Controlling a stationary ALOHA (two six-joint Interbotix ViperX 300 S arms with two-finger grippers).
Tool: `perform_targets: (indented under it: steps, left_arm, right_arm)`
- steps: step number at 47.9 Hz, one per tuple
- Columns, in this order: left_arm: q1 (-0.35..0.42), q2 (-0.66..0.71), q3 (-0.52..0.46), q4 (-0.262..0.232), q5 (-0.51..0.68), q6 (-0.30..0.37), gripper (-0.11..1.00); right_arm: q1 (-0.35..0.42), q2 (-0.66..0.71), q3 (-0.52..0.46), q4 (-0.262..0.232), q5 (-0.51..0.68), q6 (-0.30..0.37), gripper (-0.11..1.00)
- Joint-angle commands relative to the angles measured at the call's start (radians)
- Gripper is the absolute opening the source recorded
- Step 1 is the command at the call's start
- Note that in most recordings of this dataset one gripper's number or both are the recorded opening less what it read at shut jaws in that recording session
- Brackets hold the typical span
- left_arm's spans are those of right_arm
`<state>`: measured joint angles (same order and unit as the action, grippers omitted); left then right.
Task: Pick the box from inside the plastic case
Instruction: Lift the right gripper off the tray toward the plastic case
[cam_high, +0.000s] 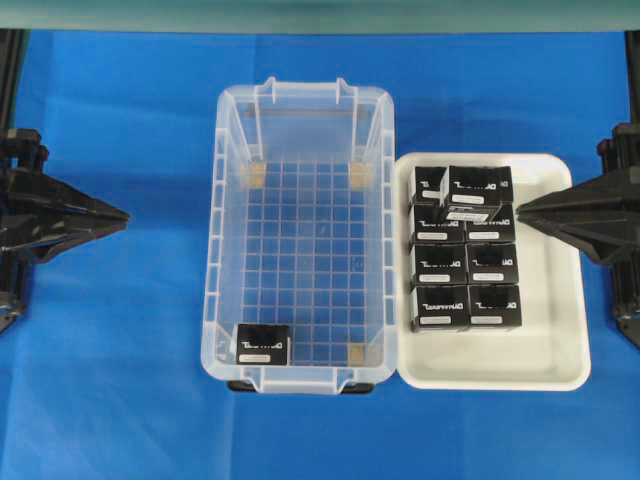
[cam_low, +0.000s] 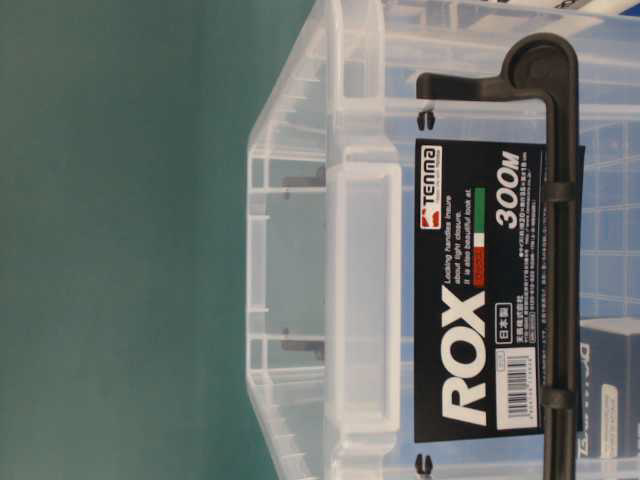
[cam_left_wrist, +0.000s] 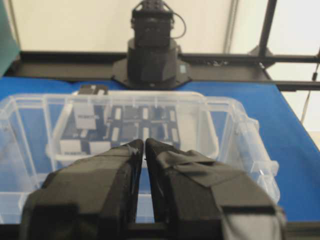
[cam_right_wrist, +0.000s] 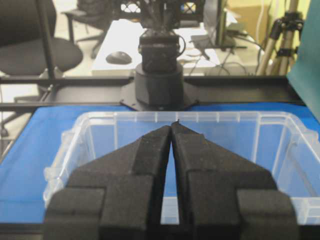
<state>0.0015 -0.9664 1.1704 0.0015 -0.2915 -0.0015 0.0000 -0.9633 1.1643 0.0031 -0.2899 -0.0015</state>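
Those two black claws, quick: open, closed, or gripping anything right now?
Left gripper: closed, holding nothing.
Right gripper: closed, holding nothing.

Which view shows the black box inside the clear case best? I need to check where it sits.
The overhead view: the box lies fully visible in a corner of the plastic case. The table-level view shows only part of it through the wall; the wrist views don't show it clearly.
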Motion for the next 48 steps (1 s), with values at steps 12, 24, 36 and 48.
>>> perform_targets:
  steps: [12, 24, 36, 48]
  left_arm:
    - [-0.008, 0.038, -0.066, 0.015, 0.069, -0.071, 0.01]
    - [-0.009, 0.029, -0.084, 0.015, 0.133, -0.074, -0.04]
    - [-0.009, 0.011, -0.112, 0.015, 0.213, -0.054, -0.04]
    - [-0.008, -0.020, -0.114, 0.015, 0.255, -0.038, -0.04]
  right_arm:
    - [-0.003, 0.012, -0.049, 0.060, 0.080, 0.034, 0.02]
    - [-0.011, 0.097, -0.221, 0.063, 0.339, 0.092, 0.01]
    - [-0.005, 0.279, -0.440, 0.064, 0.663, 0.138, 0.01]
    - [-0.006, 0.515, -0.678, 0.067, 0.888, 0.161, 0.01]
